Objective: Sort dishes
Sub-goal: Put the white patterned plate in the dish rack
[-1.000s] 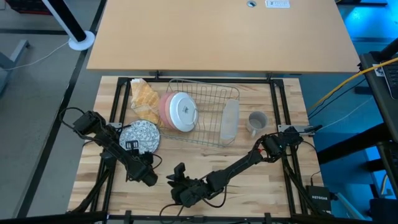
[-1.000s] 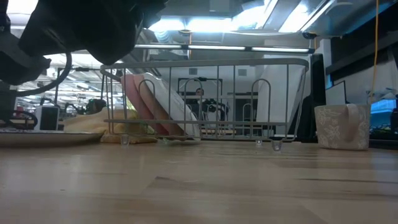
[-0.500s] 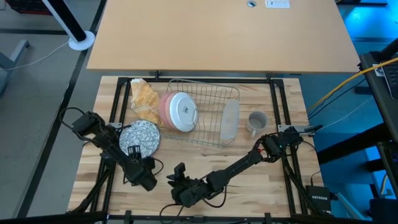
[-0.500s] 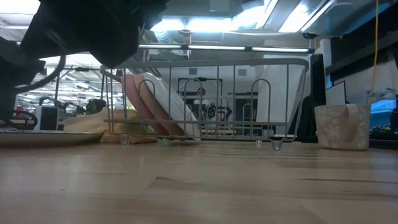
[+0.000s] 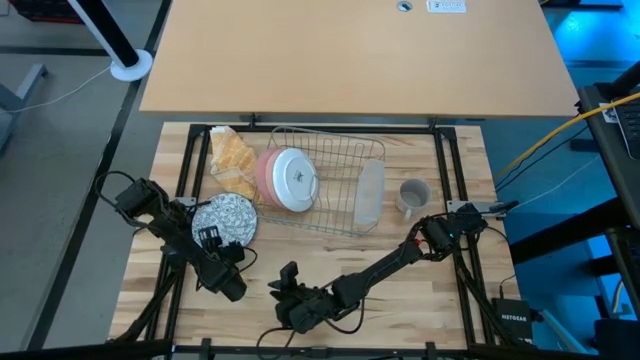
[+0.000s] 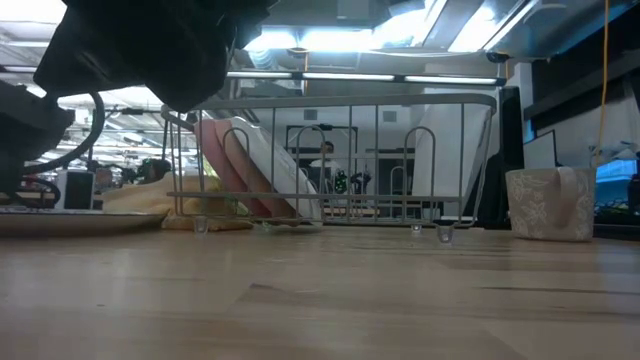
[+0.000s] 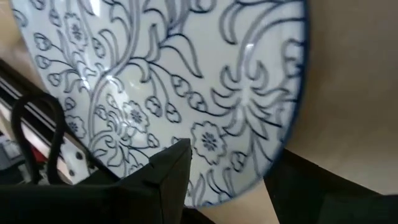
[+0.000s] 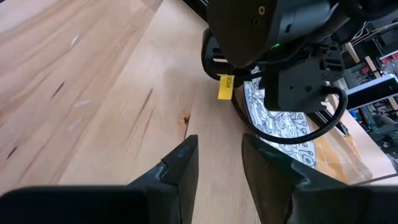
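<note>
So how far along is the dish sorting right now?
Racked: pink plates standing in the wire rack. In hand: nothing; the open left gripper sits at the patterned plate, flat on the table. Left: that plate and the grey mug. The right gripper waits.

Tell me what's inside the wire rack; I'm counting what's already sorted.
Inside the wire rack, pink plates stand on edge at one end, with a white-faced dish leaning against them. A pale dish stands at the other end. The pink count is hidden by overlap.
</note>
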